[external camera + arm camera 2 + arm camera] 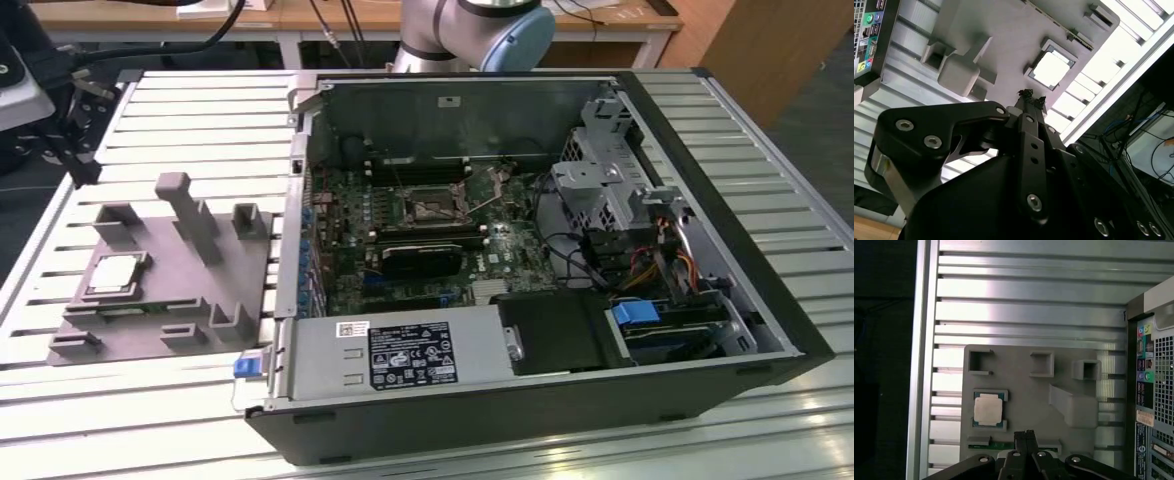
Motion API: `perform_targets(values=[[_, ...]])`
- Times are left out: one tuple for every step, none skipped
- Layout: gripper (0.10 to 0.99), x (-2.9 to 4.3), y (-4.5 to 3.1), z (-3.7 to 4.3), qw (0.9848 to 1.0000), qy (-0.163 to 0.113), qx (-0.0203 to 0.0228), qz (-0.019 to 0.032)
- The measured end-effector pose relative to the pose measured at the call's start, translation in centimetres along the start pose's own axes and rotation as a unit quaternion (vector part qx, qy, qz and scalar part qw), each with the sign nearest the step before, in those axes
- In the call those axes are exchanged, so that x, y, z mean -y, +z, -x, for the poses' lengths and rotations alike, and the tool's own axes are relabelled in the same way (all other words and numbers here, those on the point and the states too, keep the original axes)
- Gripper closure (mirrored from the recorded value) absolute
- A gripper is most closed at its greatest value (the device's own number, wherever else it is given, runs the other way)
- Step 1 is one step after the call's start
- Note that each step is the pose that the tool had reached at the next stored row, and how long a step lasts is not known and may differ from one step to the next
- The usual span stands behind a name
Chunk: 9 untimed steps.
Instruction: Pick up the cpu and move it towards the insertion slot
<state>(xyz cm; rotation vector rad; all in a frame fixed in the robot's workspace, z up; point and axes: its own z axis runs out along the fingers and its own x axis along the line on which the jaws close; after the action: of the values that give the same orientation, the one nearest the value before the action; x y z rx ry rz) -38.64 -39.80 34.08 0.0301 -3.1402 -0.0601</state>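
Clenched empty hand [1024,435] over grey fixture [1024,390], cpu [988,409] near its edge, uncovered

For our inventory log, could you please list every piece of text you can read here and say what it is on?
Nothing can be read.
The black label on the power supply: print too small.
The white sticker beside it: too small.
The stickers on the computer's rear panel, first wrist view: blurred.

The cpu [114,272] is topped with shiny silver metal; the fixture plate [180,285] is seen as matt grey plastic, the table [200,110] as ribbed aluminium, the gripper [1025,434] as matt black.
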Motion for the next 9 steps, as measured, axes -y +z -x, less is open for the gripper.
perform_targets(values=[[0.984,0.0,0.08,-0.02,1.0,0.0,0.0,0.0],[0.984,0.01,0.17,-0.04,1.0,0.0,0.0,0.0],[0.984,0.01,0.27,-0.06,1.0,0.0,0.0,0.0],[0.984,0.02,0.37,-0.08,1.0,0.0,0.0,0.0],[0.984,0.02,0.48,-0.1,1.0,0.0,0.0,0.0],[0.984,0.02,0.6,-0.12,1.0,0.0,0.0,0.0],[0.984,0.03,0.75,-0.15,1.0,0.0,-0.0001,0.0],[0.984,0.03,0.9,-0.18,1.0,0.0,0.0,0.0],[0.984,0.03,1.06,-0.22,1.0,0.0,-0.0001,0.0]])
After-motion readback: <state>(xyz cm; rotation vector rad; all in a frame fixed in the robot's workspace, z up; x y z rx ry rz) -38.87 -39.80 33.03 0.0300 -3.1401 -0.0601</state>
